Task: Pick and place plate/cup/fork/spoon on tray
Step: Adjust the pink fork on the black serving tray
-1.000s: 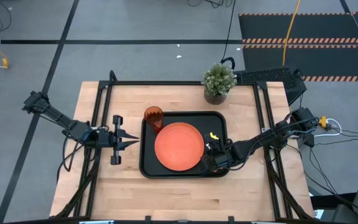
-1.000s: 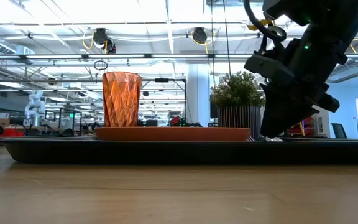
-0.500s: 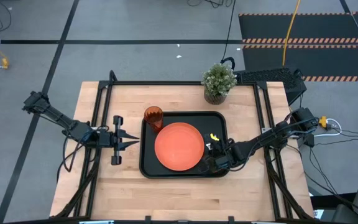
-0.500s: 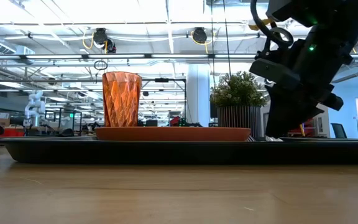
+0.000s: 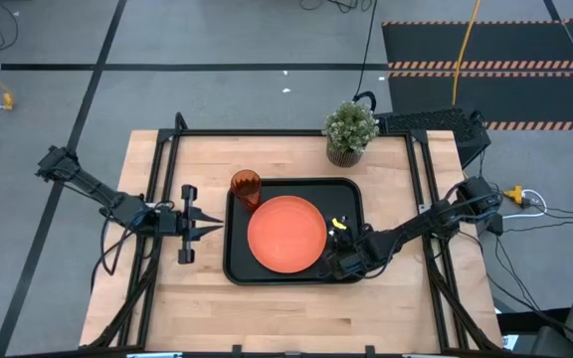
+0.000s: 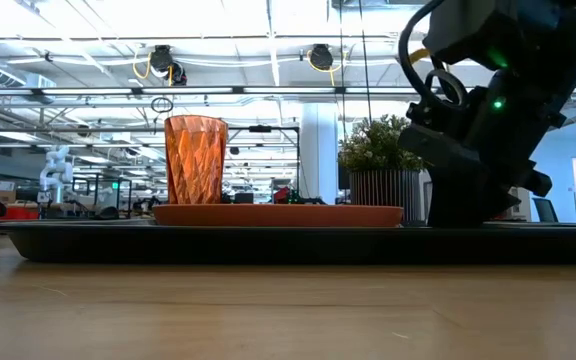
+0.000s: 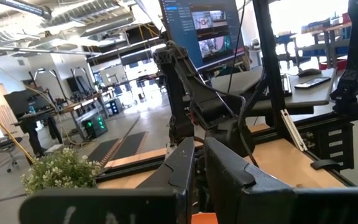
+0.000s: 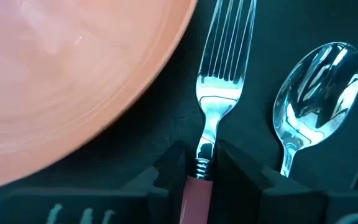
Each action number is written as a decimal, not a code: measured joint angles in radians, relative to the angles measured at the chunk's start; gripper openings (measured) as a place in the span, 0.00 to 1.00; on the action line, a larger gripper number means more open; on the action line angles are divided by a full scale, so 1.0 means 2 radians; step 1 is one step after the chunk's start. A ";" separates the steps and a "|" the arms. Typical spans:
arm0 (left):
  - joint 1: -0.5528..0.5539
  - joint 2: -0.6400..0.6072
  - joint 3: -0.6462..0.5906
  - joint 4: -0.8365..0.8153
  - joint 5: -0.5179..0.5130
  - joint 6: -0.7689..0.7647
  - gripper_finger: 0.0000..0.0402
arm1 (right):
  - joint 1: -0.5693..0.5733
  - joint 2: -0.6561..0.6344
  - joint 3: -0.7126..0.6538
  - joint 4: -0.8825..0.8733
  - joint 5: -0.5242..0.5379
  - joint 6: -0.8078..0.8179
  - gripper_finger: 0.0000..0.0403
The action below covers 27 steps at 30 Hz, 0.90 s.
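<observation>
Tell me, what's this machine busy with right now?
It's setting a tray. The orange plate and the amber cup already sit on it, and the spoon lies there too. The right end effector is low over the tray beside the plate, its fingers either side of the fork, which lies flat between plate and spoon. The left end effector waits beside the tray, holding nothing. A potted plant stands behind the tray.
</observation>
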 joint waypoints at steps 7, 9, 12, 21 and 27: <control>0.000 0.000 0.000 0.000 0.000 0.000 0.10 | 0.000 -0.001 0.000 0.000 -0.009 0.027 0.13; 0.000 0.000 0.000 0.000 0.000 0.000 0.10 | 0.000 -0.001 0.000 0.001 -0.009 0.041 0.09; 0.000 0.000 0.000 0.000 0.000 0.000 0.10 | 0.000 -0.001 0.005 0.000 -0.011 0.048 0.04; 0.000 0.000 0.000 0.001 0.000 -0.002 0.10 | -0.010 0.000 0.047 -0.038 -0.018 0.094 0.05; 0.000 0.000 0.000 0.001 0.000 0.000 0.10 | -0.014 0.000 0.078 -0.109 -0.012 0.128 0.04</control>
